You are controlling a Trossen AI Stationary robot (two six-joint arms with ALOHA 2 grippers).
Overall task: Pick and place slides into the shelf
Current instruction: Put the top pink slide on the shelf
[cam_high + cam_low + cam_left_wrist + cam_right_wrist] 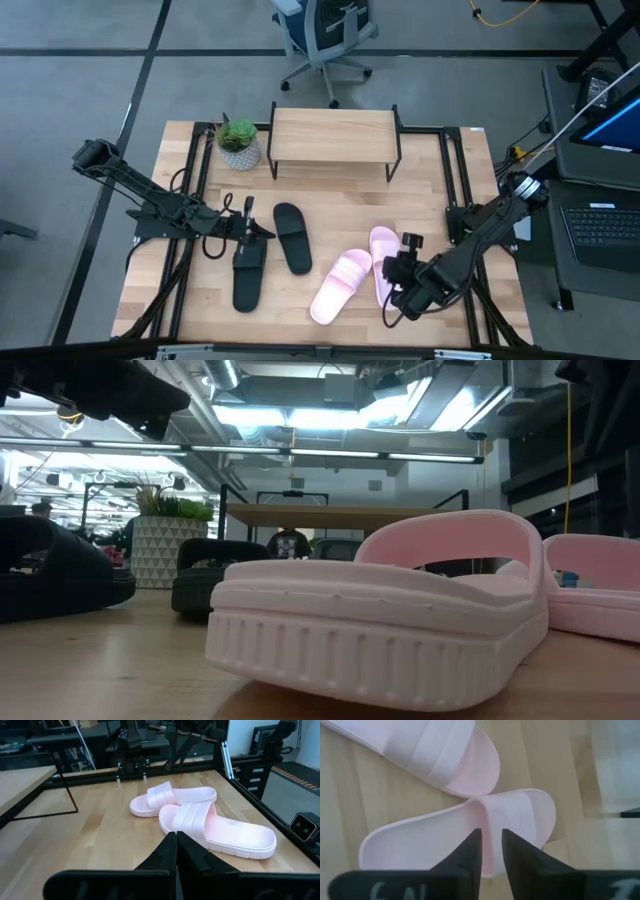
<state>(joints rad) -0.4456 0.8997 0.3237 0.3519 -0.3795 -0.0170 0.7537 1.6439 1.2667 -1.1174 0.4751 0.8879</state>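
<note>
Over the pink slide (455, 832) nearest the counter's right edge: right pincer (491, 851) slightly apart, empty; left pincer (176, 851) closed.

Four slide sandals lie on the wooden tabletop (430, 170) in front of the one low shelf with a light wooden top board and thin black legs (335, 135): two matte black slides (292, 237) (248, 273) and two pale pink slides (341, 286) (384, 262). One small green potted plant in a white patterned pot (239, 144) stands just beside the shelf.
</note>
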